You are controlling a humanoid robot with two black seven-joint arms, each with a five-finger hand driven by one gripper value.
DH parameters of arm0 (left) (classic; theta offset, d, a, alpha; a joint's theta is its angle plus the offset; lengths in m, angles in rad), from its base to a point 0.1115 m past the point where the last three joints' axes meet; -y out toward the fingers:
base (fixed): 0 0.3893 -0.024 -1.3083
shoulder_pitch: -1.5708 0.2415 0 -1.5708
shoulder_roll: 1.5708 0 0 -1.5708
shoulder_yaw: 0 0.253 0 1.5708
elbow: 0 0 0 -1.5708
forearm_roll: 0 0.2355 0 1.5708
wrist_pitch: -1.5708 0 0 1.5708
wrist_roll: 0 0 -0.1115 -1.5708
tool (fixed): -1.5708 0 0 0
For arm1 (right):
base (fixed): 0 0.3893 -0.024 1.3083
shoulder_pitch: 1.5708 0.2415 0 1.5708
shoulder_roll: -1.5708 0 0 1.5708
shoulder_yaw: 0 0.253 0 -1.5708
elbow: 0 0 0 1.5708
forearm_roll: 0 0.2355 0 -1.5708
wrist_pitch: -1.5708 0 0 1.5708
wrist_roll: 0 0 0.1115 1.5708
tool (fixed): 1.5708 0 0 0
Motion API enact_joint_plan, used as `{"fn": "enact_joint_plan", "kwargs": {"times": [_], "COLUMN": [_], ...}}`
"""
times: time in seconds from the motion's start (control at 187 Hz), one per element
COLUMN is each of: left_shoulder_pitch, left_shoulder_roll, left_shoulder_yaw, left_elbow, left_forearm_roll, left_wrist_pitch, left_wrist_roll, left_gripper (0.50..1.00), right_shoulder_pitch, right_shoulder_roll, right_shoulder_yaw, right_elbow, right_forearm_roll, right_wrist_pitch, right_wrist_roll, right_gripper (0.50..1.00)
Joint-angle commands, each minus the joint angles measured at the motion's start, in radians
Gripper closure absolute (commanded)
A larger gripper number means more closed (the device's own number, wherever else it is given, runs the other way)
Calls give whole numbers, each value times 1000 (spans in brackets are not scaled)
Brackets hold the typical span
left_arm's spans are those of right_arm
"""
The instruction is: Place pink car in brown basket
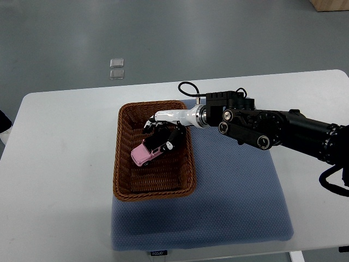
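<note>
Currently the right robot hand [163, 132] — white-shelled at the wrist, with black fingers — is positioned over the interior of the brown woven wicker basket [124, 164], a rectangular container with sloping walls. Its black, jointed arm [272, 128] enters from the 3 o'clock edge of the view and extends toward 9 o'clock, crossing the basket's right rim.

The small pink toy car [146, 153] with a black roof sits inside the basket, near the middle and slightly toward the 12 o'clock end. It is tilted, nose pointing toward 7 o'clock. The black fingers [173, 139] are curled around the car's upper rear portion — the robot hand is closed on the car. Whether the car's wheels touch the basket floor cannot be determined.

The basket stands on the left part of a blue textured rectangular mat [234, 196], which lies on the white table [60, 164]. The basket's 9 o'clock side overhangs the mat onto the bare table surface.

On the grey floor [218, 38] beyond the table, at 12 o'clock, lie two small clear square items [116, 67].
</note>
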Motion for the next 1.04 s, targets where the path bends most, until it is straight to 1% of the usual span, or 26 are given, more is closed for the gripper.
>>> {"fn": "enact_joint_plan", "kwargs": {"times": [0.0,0.075,0.139,0.273,0.337,0.369,0.412,0.477,0.552,0.621,0.68,0.771,0.846,1.033], "left_shoulder_pitch": [0,0,0,0,0,0,0,0,0,0,0,0,0,0], "left_shoulder_roll": [0,0,0,0,0,0,0,0,0,0,0,0,0,0], "left_shoulder_yaw": [-1,-1,-1,-3,-3,-3,-3,-1,-1,-1,-1,-1,-1,0], "left_elbow": [1,1,1,1,1,1,1,1,1,1,1,1,1,1], "left_forearm_roll": [-1,-1,-1,-1,-1,-1,-1,1,-1,-1,-1,-1,-1,-1], "left_wrist_pitch": [0,0,0,0,0,0,0,0,0,0,0,0,0,0], "left_wrist_roll": [0,0,0,0,0,0,0,0,0,0,0,0,0,0], "left_gripper": [500,500,500,500,500,500,500,500,500,500,500,500,500,500], "right_shoulder_pitch": [6,17,20,3,-57,-101,-172,-253,-340,-385,-414,-452,-468,-478], "right_shoulder_roll": [-15,-37,-77,-146,-170,-179,-183,-170,-163,-153,-120,-103,-100,-87], "right_shoulder_yaw": [16,34,91,329,464,537,658,781,894,934,947,950,948,938], "right_elbow": [-1,0,2,2,2,3,8,9,8,0,-8,-27,-47,-67], "right_forearm_roll": [4,16,19,82,165,217,307,422,572,706,838,959,1004,1002], "right_wrist_pitch": [1,4,6,9,9,9,12,12,10,9,9,12,14,17], "right_wrist_roll": [-2,-2,0,3,7,20,53,98,122,124,124,122,124,122], "right_gripper": [591,591,591,591,591,591,591,591,591,591,589,591,589,589]}}
